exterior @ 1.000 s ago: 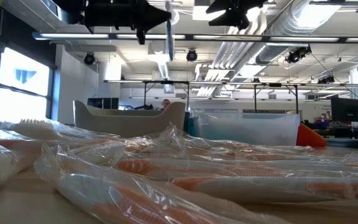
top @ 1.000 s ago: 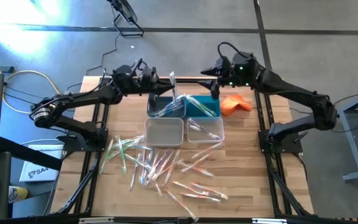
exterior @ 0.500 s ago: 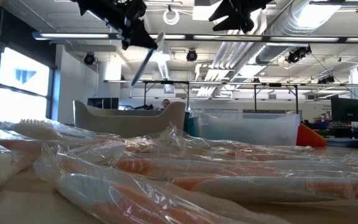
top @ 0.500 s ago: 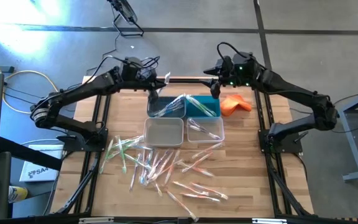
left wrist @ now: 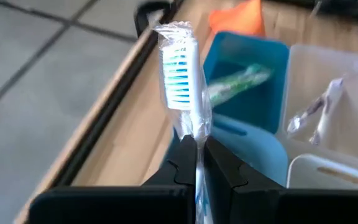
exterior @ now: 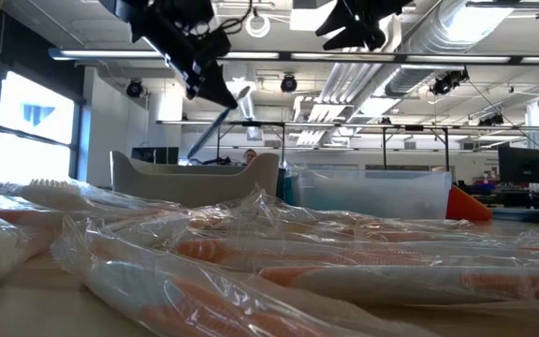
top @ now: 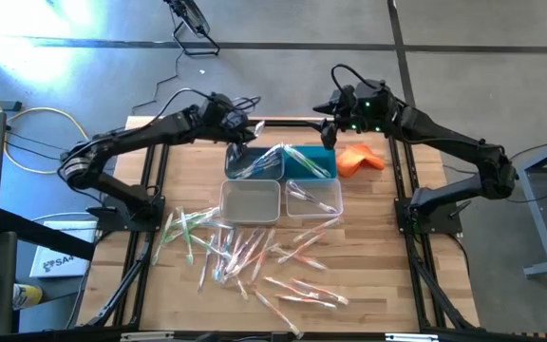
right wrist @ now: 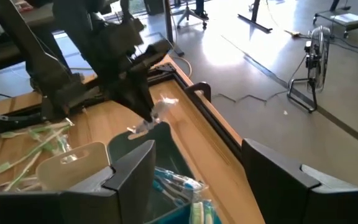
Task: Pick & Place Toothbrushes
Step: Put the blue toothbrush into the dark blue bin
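Blue-bristled toothbrush (left wrist: 180, 74) clamped in left claw (left wrist: 195, 163).

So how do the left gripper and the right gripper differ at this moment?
The left gripper is shut on a wrapped toothbrush; the right gripper is open and holds nothing. The left hangs over the far-left bin, the right over the far-right one. Both hover above the table's far edge.

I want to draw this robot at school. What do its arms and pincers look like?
Both arms are black and jointed. The left pincer has two flat dark fingers. The right pincer has broad, squarish ones. Black cables loop over the right arm, and small green lights glow near its wrist.
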